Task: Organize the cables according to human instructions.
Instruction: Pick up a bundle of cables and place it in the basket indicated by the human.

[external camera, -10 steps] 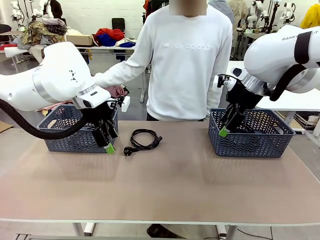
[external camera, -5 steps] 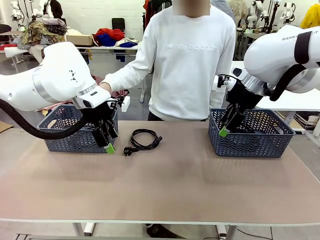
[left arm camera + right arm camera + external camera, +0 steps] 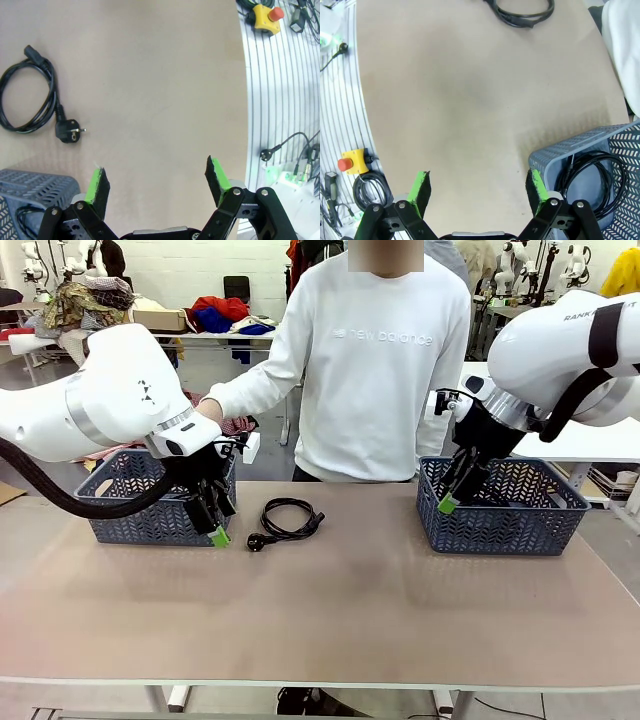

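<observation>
One coiled cable (image 3: 290, 517) lies loose on the table (image 3: 340, 610) between my two baskets, just beside my left tool (image 3: 157, 185), whose pads are spread and empty. My right tool (image 3: 477, 192) hangs spread over the right basket (image 3: 590, 165), where what looks like another cable (image 3: 587, 175) sits. I should pinch several strands of the loose coil together, away from the plug (image 3: 67, 131).

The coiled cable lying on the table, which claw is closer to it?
Left. The left claw hangs just beside the coiled cable, open; the right claw is farther off by the right basket.
</observation>
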You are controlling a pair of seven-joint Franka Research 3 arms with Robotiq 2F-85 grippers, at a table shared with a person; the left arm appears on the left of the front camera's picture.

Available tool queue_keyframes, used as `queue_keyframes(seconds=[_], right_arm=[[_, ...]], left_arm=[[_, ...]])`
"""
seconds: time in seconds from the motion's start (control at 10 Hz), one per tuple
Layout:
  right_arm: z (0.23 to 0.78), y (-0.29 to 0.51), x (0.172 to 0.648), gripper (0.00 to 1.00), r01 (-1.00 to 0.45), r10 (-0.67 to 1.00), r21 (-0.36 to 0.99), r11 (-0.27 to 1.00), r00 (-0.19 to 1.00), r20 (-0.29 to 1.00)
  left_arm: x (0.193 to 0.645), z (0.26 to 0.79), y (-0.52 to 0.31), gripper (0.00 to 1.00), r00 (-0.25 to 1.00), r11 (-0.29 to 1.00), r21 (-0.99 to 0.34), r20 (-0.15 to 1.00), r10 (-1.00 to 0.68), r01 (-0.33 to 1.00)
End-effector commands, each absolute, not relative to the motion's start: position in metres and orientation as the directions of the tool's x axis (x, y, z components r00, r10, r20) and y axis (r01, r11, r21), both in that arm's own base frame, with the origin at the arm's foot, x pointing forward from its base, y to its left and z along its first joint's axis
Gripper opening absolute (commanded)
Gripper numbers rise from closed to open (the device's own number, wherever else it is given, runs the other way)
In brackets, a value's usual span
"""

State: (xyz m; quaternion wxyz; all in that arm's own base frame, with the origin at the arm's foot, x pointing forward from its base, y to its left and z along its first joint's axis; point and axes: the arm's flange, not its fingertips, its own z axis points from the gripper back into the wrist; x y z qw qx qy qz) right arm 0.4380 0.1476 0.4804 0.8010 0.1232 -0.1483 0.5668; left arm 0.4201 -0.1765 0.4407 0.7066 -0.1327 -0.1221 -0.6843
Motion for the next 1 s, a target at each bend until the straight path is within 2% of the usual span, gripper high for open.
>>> queue_keyframes(seconds=[0.0, 0.3, 0.9], right_arm=[[0.483, 0.148, 0.438, 1.00, -0.944, 0.870, 0.025, 0.330, 0.314, 0.380], [0.483, 0.148, 0.438, 1.00, -0.944, 0.870, 0.025, 0.330, 0.314, 0.380], [0.483, 0.148, 0.438, 1.00, -0.944, 0.870, 0.025, 0.330, 0.314, 0.380]], left_arm=[[0.420, 0.441, -0.176, 1.00, 0.035, 0.031, -0.018, 0.354, -0.935, 0.999], [0.420, 0.441, -0.176, 1.00, 0.034, 0.028, -0.020, 0.354, -0.935, 0.999], [0.469, 0.417, -0.246, 1.00, 0.064, 0.070, 0.021, 0.230, -0.971, 0.997]])
